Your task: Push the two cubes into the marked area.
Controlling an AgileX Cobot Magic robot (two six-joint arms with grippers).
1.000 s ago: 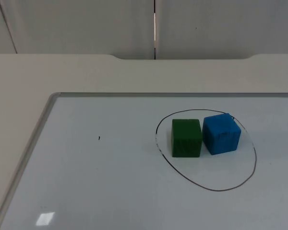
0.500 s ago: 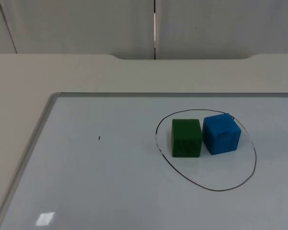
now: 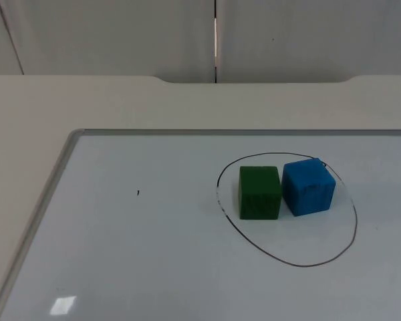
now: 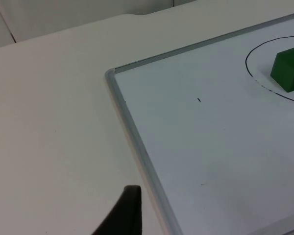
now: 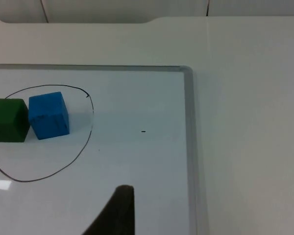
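Note:
A green cube (image 3: 260, 192) and a blue cube (image 3: 308, 186) stand side by side, close together, inside a hand-drawn black oval (image 3: 289, 263) on the whiteboard. The blue cube's far corner sits close to the oval's line. My left gripper (image 4: 125, 215) hovers over the bare table just off the whiteboard's left frame, far from the green cube (image 4: 288, 68). Above the whiteboard, my right gripper (image 5: 117, 213) is on the right of the oval (image 5: 83, 147), well apart from the blue cube (image 5: 49, 115) and green cube (image 5: 9, 120).
The whiteboard has a raised grey frame (image 3: 59, 172) along its left and far edges, and its right edge (image 5: 190, 147) runs beside the right gripper. A small black mark (image 3: 138, 193) lies left of the oval. Beige table surrounds the board, ending at the grey partition wall.

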